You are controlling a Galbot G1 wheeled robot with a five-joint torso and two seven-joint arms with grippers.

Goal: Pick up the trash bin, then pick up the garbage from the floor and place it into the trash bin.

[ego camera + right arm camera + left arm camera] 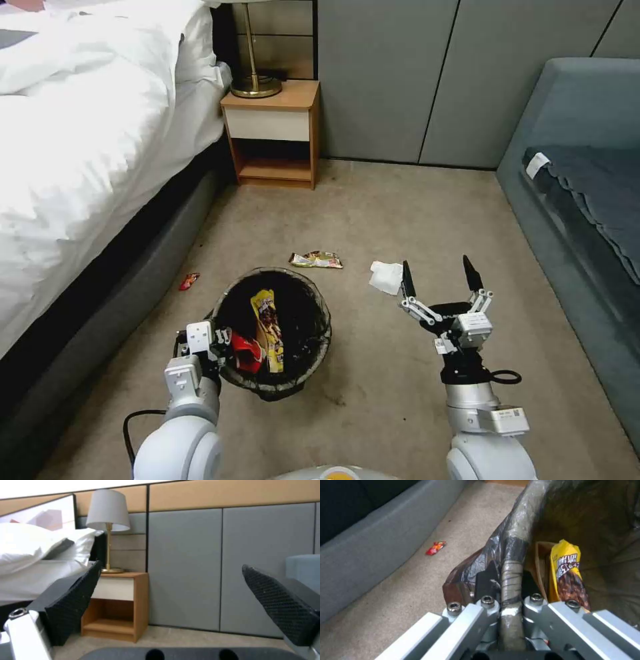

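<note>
Left gripper (223,347) is clamped on the near rim of the trash bin (303,293), fingers pinched tight over the bag-lined edge, 1 inside and 1 outside. That grip looks chosen to keep the mouth facing up and free for drops. Inside already: a yellow wrapper (268,330) and a red wrapper (247,353), standing against the near wall. Out on the carpet, 3 pieces of garbage wait: a crumpled snack wrapper (316,259) just beyond the bin, a white tissue wad (387,276) to its right, and a small red wrapper (189,281) near the bed (80,133). Right gripper (440,280) hovers with fingers spread wide, holding nothing, its left fingertip right by the tissue, likely the closest pick.
</note>
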